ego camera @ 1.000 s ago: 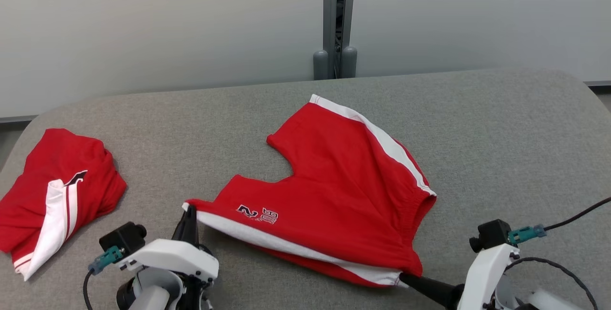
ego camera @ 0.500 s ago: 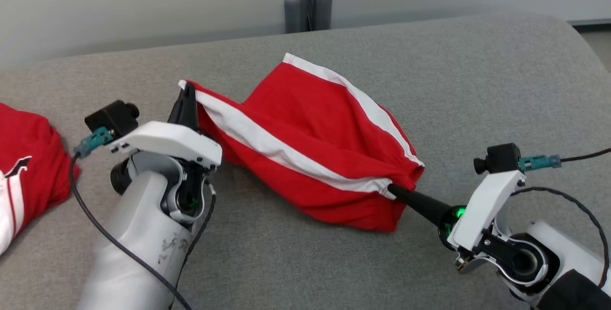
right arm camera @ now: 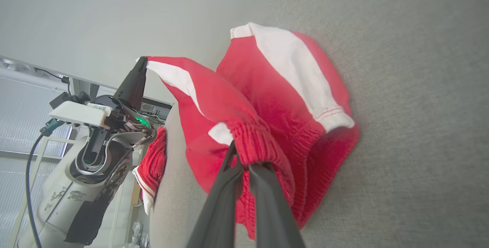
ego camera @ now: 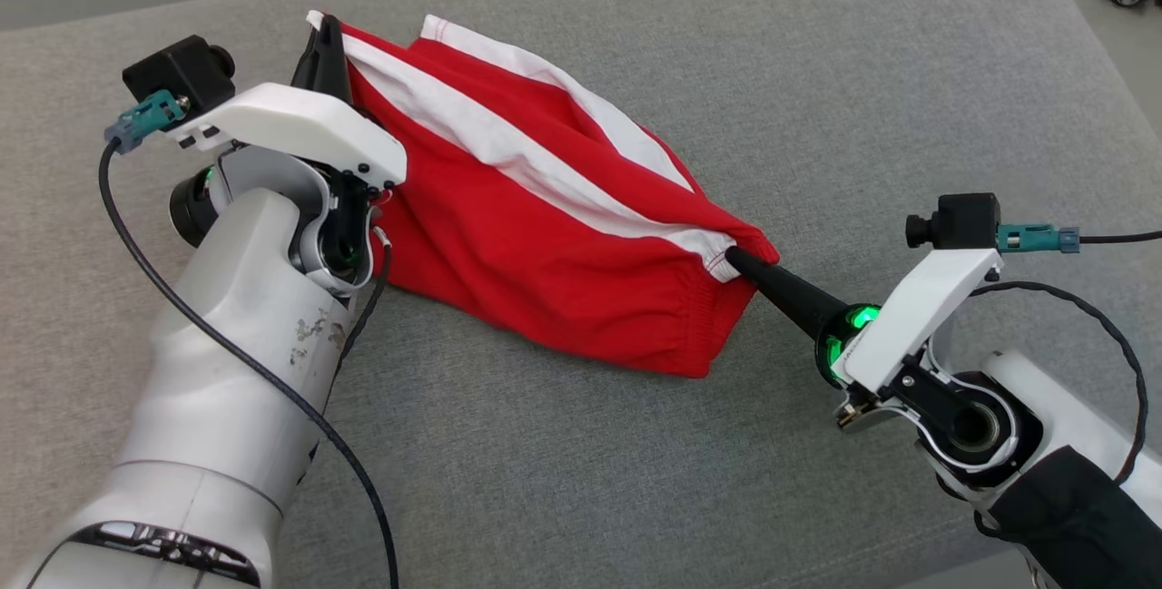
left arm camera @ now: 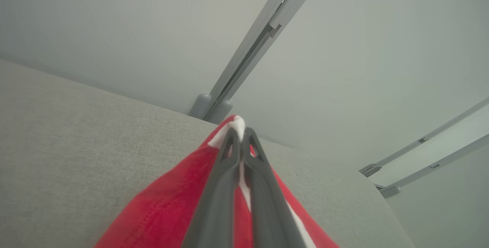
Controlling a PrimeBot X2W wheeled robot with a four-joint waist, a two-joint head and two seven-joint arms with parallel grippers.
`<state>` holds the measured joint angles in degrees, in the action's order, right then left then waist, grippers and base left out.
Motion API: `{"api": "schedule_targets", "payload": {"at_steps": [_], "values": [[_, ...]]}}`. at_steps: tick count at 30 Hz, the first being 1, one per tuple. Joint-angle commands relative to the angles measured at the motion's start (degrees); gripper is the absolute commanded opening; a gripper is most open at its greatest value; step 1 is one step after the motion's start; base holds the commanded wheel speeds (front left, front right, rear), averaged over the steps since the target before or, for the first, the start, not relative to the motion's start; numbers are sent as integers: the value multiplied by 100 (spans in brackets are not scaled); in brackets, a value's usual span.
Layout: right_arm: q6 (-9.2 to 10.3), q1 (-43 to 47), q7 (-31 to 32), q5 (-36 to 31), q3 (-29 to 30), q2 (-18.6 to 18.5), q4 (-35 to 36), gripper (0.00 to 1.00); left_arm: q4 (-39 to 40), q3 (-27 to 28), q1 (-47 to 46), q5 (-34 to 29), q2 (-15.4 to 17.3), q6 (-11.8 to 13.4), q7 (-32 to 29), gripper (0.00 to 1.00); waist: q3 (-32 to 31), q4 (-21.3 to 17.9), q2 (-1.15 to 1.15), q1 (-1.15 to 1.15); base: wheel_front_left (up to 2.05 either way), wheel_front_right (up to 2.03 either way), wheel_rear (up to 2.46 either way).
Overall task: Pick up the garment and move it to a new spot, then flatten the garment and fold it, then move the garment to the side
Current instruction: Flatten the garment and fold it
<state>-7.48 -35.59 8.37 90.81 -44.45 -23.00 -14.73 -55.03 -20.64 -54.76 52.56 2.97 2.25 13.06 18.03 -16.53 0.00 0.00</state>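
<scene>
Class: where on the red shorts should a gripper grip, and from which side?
End corners of the red shorts: striped leg hem from the left, gathered waistband from the right, as left gripper and right gripper pinch them. Thick edges likely hold.

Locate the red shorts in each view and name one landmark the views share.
Head view: red shorts at centre, stretched between left gripper and right gripper.
Left wrist view: shorts at bottom centre, pinched by that gripper.
Right wrist view: shorts at centre, right gripper clamping the waistband.
Shared landmark: the white-edged corner pinched by the left gripper.
</scene>
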Motion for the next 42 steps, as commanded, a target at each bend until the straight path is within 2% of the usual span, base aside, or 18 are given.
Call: {"api": "schedule_targets", "payload": {"at_steps": [1,19,33,42], "values": [[-3,-65,-58,40,61,28,-30,0,-87,-21,-138,-33,29,-33,24,0,171,-155,0,0,0,0,0],[-3,-379,-510,-49,447,673,-161,0,-1386,-450,-1566,-350,9,-158,121,0,893,-714,0,0,0,0,0],[-3,-530,-721,-123,521,989,-374,0,-1809,-710,-1980,-587,262,137,-22,0,1281,-1018,0,0,0,0,0],[-3,-619,-743,-165,469,1076,-503,0,-1863,-744,-2043,-599,393,199,-22,0,1415,-1056,0,0,0,0,0]]}}
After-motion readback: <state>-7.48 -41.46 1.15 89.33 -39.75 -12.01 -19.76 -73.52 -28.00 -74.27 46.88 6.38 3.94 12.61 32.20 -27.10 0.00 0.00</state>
